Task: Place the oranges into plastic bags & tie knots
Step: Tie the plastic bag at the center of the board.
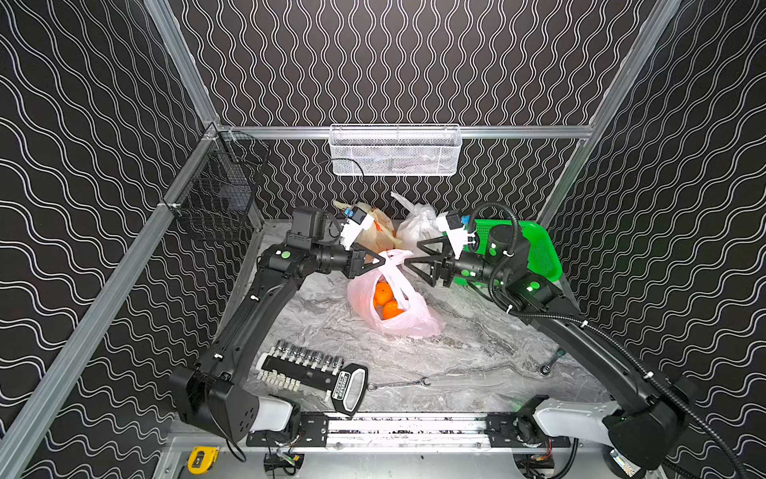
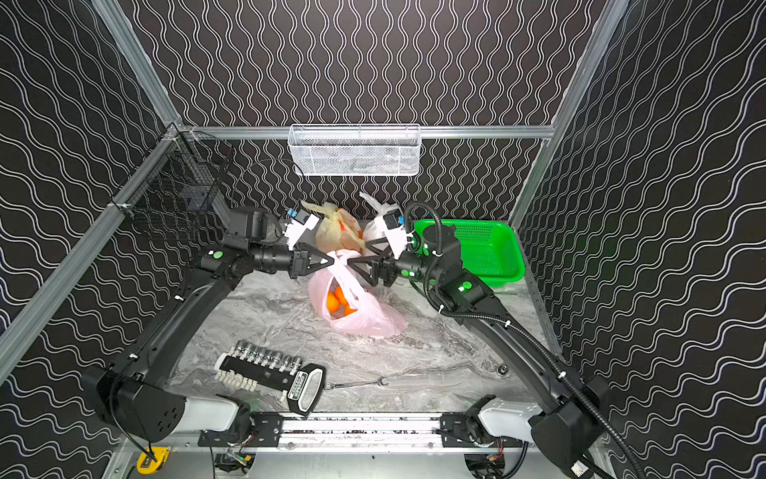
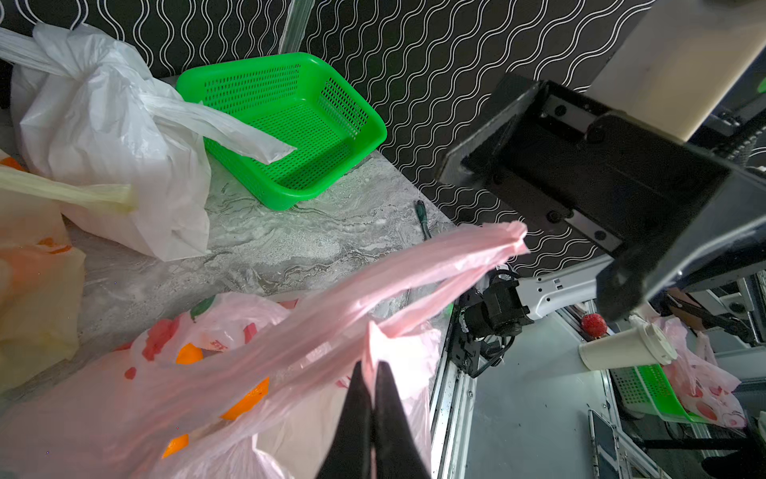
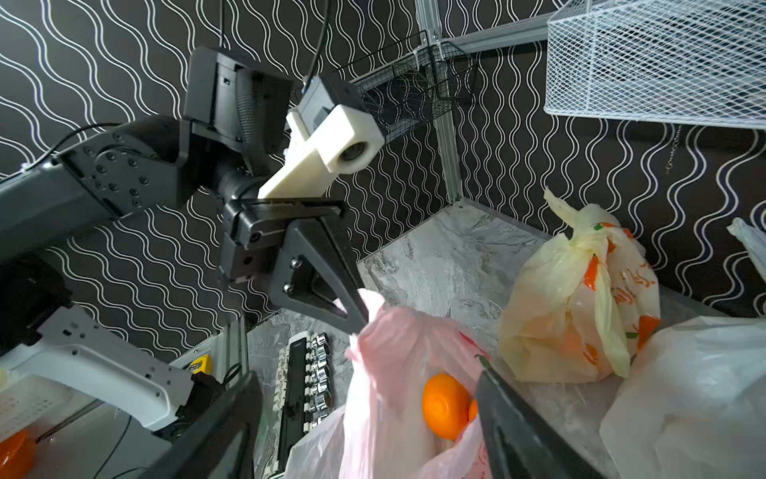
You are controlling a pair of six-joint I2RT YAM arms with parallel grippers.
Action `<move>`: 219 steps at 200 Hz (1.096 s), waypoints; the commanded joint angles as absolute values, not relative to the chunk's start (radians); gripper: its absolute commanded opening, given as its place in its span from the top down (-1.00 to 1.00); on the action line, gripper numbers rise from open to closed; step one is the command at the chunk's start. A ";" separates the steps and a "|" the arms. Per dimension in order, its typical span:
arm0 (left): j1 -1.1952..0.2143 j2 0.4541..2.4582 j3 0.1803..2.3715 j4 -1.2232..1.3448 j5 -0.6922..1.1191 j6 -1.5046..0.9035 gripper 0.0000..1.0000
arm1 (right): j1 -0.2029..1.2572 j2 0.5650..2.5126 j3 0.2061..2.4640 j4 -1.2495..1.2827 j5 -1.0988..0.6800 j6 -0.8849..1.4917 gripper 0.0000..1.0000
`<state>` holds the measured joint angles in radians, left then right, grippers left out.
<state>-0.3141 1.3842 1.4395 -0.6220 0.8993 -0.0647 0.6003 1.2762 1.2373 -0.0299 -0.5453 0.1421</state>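
Grey marbled tabletop (image 1: 456,352) fills the floor of a booth walled in black wavy-line paper, and mid-table sits the pink bag (image 1: 398,315) with oranges (image 1: 383,295) showing through its mouth. Pressed together, the left gripper (image 3: 371,369) pinches one of that bag's handles and holds it up (its other handle trails loose). The right gripper (image 1: 411,254) stands spread wide just beside the handles, gripping nothing. A yellowish bag (image 1: 375,232) and a white bag (image 1: 416,230), both knotted, rest at the back beside a green basket (image 1: 539,249); a socket set (image 1: 306,365) and wrench (image 1: 398,383) lie near the front. The white bag's contents are hidden, and the right arm covers part of the basket.
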 commanded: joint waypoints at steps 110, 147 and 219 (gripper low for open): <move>-0.314 1.394 1.446 -0.601 0.890 -0.041 1.00 | 0.611 1.329 1.313 -0.116 -0.559 0.130 0.50; -0.349 1.384 1.468 -0.606 0.826 -0.078 1.00 | 0.615 1.309 1.326 -0.106 -0.607 0.138 1.00; -0.721 1.361 1.547 -0.596 0.486 -0.161 1.00 | 0.590 1.251 1.498 -0.388 -0.723 -0.049 1.00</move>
